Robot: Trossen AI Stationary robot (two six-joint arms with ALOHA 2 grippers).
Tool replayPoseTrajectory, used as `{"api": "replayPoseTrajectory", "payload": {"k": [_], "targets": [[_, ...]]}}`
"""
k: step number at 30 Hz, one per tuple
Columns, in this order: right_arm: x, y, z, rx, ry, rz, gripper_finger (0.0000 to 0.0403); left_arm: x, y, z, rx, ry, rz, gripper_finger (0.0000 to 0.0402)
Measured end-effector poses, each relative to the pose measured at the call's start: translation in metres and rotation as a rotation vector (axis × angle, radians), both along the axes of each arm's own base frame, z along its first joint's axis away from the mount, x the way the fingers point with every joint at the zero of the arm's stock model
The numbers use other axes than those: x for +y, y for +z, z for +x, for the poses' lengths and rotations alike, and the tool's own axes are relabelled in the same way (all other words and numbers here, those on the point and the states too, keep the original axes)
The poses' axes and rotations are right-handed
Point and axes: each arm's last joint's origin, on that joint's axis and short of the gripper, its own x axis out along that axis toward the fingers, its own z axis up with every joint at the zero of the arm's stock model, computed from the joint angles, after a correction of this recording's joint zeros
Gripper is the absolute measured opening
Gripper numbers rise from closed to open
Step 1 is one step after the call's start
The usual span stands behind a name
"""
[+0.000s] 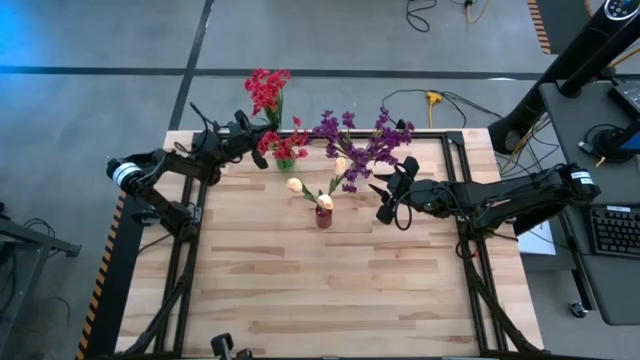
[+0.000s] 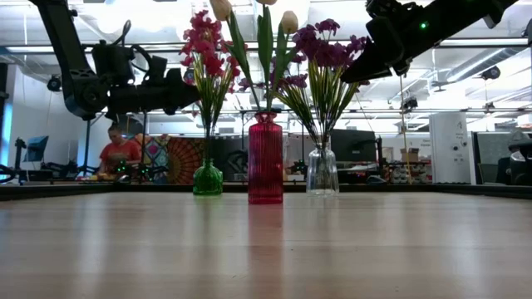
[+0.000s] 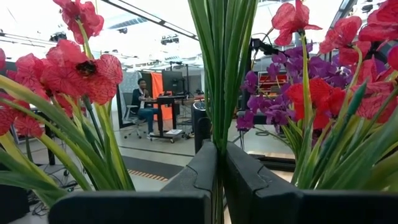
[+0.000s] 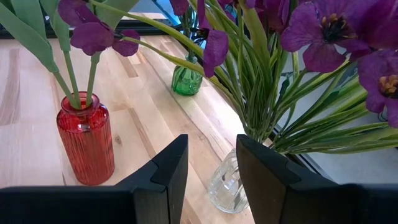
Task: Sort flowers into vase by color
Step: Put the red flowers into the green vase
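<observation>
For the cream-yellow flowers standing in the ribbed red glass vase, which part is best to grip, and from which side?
Probably grip the cream-yellow flowers at the bunched green stems just above the ribbed red glass vase neck, coming level from the open front of the table: the blossoms are fragile, and neighbouring bouquets crowd both sides.

1. The left arm reaches in from the left side of the counter [image 1: 300, 290], elbow bent, its left claw [image 1: 262, 143] near the far edge.
2. The wrist view shows the left claw's fingers [image 3: 202, 171] pressed together on thin green stems [image 3: 217, 74].
3. The right arm stretches in high from the right side, forearm nearly level.
4. The right claw [image 1: 390, 195] hangs above the counter, its fingers [image 4: 171, 171] parted by a narrow gap and holding nothing.
</observation>
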Motion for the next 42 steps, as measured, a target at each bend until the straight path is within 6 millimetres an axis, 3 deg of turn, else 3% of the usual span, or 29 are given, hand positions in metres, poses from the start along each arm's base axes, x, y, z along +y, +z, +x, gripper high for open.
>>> {"api": "replayPoseTrajectory", "payload": {"k": [25, 42], "targets": [[0.0, 0.0, 0.0, 0.0, 0.0, 0.0, 0.0128, 0.0003, -0.0011, 0.0001, 0.009, 0.002, -0.006, 0.0], [0.0, 0.0, 0.0, 0.0, 0.0, 0.0, 0.0128, 0.0014, -0.0041, -0.0001, 0.04, 0.011, -0.009, 0.0062]]}}
